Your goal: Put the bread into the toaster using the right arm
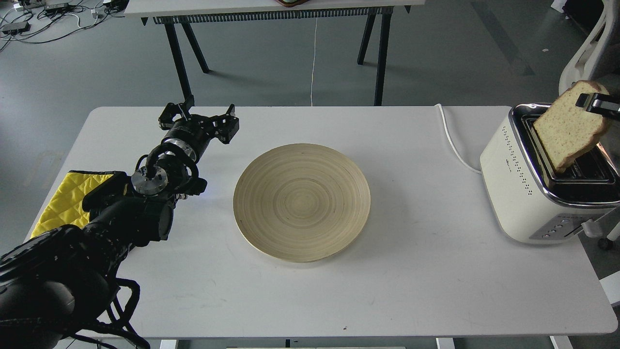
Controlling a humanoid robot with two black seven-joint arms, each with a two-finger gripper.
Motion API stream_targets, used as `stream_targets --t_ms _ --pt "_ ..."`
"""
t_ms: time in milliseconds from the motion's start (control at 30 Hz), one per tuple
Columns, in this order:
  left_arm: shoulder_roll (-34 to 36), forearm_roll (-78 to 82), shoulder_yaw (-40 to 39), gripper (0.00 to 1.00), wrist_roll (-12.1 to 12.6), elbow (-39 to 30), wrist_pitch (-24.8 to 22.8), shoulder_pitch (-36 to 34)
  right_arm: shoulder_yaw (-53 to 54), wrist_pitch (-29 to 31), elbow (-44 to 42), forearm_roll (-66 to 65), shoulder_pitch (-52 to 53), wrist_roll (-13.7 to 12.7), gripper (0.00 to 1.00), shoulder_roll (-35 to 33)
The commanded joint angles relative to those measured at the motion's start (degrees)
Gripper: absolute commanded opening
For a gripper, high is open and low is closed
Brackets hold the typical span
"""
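One bread slice, pinched by right gripper, over toaster

Plate mid-table; toaster right; cloth left edge; bread over toaster.

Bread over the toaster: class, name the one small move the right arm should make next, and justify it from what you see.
Probably lower it a little further, straightening it. The bread hangs tilted, pinched at its top by the right gripper, with its lower corner at the left slot of the toaster and most of the slice above the chrome top.
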Motion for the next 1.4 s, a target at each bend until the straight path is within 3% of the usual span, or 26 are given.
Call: stream_targets --t_ms 0,167,300,433,500,733,867,967,1100,1200,1367 --pt "0.0 0.0 0.0 1.00 0.0 0.0 0.0 0.0 0.7 0.0 0.0 0.0 -1.4 -0.2 0.02 0.0" --pt "0.0 0.0 0.0 1.00 0.0 0.0 0.0 0.0 1.7 -0.1 0.0 0.0 -3.7 -0.3 0.09 -0.1" --pt "0.0 0.0 0.0 1.00 0.0 0.0 0.0 0.0 4.4 -0.3 0.0 0.0 -6.3 -0.3 0.27 -0.3" --pt "0.0 0.0 0.0 1.00 0.0 0.0 0.0 0.0 4.8 -2.9 0.0 0.3 -7.2 -0.5 0.61 -0.4" --pt "0.0 0.0 0.0 1.00 0.0 0.0 0.0 0.0 4.9 -3.2 0.0 1.4 -7.1 -0.5 0.97 -0.4" --pt "0.0 0.0 0.0 1.00 0.0 0.0 0.0 0.0 8.4 -3.5 -0.2 2.3 -5.6 -0.2 0.96 -2.0" --pt "0.0 0.0 0.0 1.00 0.0 0.0 0.0 0.0 20.9 -3.4 -0.1 4.2 -6.3 0.0 0.97 -4.1" --pt "0.1 0.0 0.0 1.00 0.0 0.0 0.0 0.0 30.2 -3.2 0.7 13.4 -9.0 0.2 0.97 -4.7" --pt "0.0 0.0 0.0 1.00 0.0 0.0 0.0 0.0 48.0 -3.4 0.0 28.1 -19.8 2.0 0.96 -2.6" --pt "0.0 0.0 0.0 1.00 0.0 0.0 0.0 0.0 65.5 -3.4 -2.8 39.3 -33.3 6.3 0.96 2.0" --pt "0.0 0.0 0.0 1.00 0.0 0.0 0.0 0.0 87.5 -3.3 -6.3 43.5 -53.2 8.6 0.96 10.8"
